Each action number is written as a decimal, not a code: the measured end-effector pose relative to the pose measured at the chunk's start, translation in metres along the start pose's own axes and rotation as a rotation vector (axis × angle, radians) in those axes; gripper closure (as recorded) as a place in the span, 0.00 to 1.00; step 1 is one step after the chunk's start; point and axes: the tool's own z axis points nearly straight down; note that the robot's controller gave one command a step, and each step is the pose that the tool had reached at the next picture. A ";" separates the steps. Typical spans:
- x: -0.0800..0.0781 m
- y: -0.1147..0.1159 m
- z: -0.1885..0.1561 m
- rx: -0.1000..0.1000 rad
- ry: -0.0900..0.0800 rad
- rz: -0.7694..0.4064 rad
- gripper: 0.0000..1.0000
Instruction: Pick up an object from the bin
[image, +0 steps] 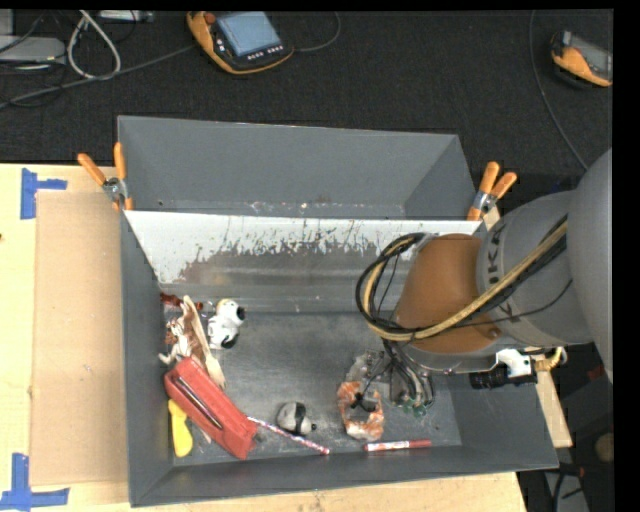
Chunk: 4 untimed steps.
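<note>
The gripper (386, 392) is low over the floor of the grey bin (290, 170), in the 5 o'clock sector, reaching in from 3 o'clock under the arm's orange wrist cover (445, 290) and looped cables.

Task item: a crumpled orange-pink object (360, 412) lies directly at the gripper's 8 o'clock side, touching or just beside the tip. Its long axis runs roughly from 12 to 6 o'clock; which end is the front cannot be told. Whether the gripper is spread or closed cannot be told, as the wrist hides it.

Nearby items:
- A thin red-and-white stick (398, 445) lies just beyond the object at 6 o'clock, long axis from 9 to 3 o'clock.
- A small grey-and-black round item (292, 415) lies near at 9 o'clock.

Well apart, in the bin's 8 o'clock corner, lies a heap: a red flat case (212, 408), a yellow piece (180, 432), a black-and-white toy animal (226, 324) and a tan figure (185, 338).
</note>
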 end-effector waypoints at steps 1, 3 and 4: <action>0.000 0.000 0.000 0.000 0.000 -0.002 1.00; 0.001 0.012 -0.141 0.005 0.007 -0.040 1.00; -0.005 0.014 -0.179 0.003 0.007 -0.058 1.00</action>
